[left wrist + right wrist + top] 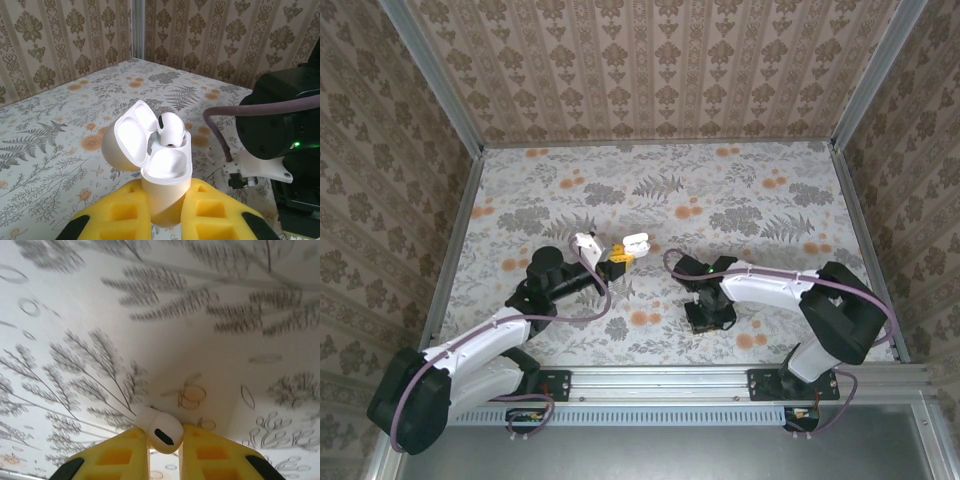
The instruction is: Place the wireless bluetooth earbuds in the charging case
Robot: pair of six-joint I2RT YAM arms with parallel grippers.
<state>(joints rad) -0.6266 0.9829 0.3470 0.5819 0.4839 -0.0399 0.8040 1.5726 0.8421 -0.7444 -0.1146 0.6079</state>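
In left pincer (167, 202): charging case (165, 170), one earbud (169, 129) inside. In right pincer (165, 446): other earbud (161, 430).

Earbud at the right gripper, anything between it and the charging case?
Nothing visible. Bare table separates the earbud in the right gripper from the charging case, held open by the left gripper. A second earbud sits in it beside a free socket.

Left fingers (131, 200) and right fingers (122, 442) both pinched narrow.

top external: overhead from the near edge, whole surface (720, 190)
left wrist: close behind left claw (167, 210), facing right arm (280, 120)
right wrist: tight on the surface
shared: surface
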